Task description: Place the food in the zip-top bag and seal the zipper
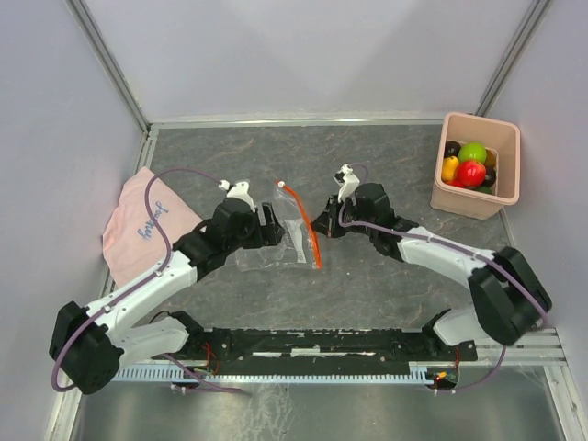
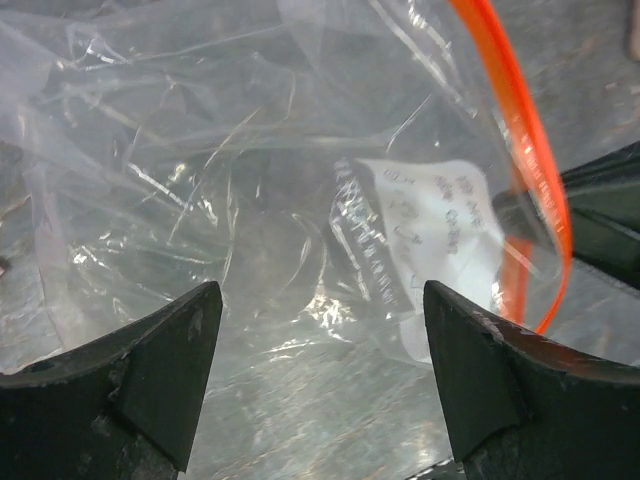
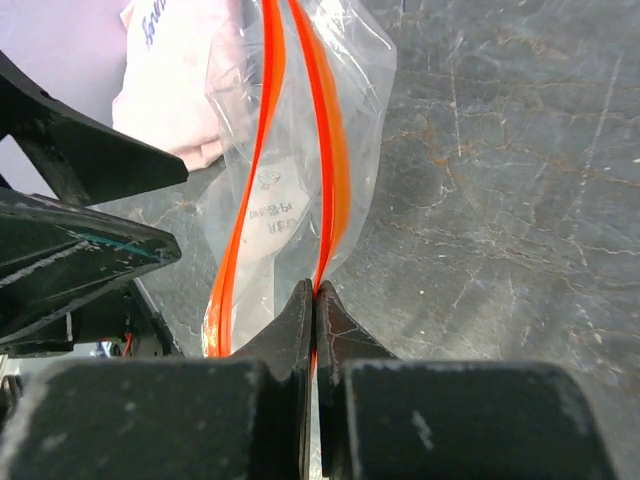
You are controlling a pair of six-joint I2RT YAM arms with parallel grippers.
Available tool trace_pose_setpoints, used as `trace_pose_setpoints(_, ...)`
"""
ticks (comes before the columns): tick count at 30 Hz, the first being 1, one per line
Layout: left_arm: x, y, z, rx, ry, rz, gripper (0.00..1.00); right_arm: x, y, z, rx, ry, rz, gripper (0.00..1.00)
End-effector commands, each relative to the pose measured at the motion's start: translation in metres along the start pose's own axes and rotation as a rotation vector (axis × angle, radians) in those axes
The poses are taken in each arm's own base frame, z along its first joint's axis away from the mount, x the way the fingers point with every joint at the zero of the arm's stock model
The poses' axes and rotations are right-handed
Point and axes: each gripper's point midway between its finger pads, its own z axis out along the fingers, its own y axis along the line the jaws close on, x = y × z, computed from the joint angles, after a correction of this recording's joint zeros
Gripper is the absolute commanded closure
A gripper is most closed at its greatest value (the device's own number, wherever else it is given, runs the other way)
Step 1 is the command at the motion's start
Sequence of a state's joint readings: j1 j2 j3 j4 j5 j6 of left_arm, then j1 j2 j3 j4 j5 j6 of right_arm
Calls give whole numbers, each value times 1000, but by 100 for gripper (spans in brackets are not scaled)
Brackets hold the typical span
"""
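The clear zip-top bag (image 1: 289,234) hangs from my right gripper above the table between my arms, its red-orange zipper (image 1: 308,225) facing right. My right gripper (image 3: 315,290) is shut on one lip of the zipper (image 3: 322,180); the other lip (image 3: 245,190) bows away, so the mouth gapes. My left gripper (image 2: 320,330) is open, its fingers (image 2: 170,360) low over the bag's clear body (image 2: 200,200) near the white label (image 2: 430,240). The food (image 1: 470,165), red, green, yellow and dark pieces, sits in the pink bin at the far right. The bag looks empty.
The pink bin (image 1: 501,197) stands at the back right by the wall. A pink cloth (image 1: 142,220) lies at the left beside my left arm, also in the right wrist view (image 3: 185,90). Walls enclose the grey table on three sides.
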State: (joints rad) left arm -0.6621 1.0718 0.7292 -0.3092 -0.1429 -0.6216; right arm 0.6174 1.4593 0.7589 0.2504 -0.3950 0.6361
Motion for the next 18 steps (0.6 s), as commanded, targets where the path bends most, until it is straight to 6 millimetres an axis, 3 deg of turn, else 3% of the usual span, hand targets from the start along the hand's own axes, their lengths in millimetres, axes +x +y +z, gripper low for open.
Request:
trace_pose_setpoints(1,-46,-41,-23,136,-95,-85,12,-22,1,-22,141,-65,-138,98)
trace_pose_setpoints(8,-88,-77,-48,259,-185,-117,9,-49,19,-64,287,-173,-288,98)
trace_pose_setpoints(18,-96,-114,-42,405,-148,-185,9,-70,56,-87,365,-236,-435,98)
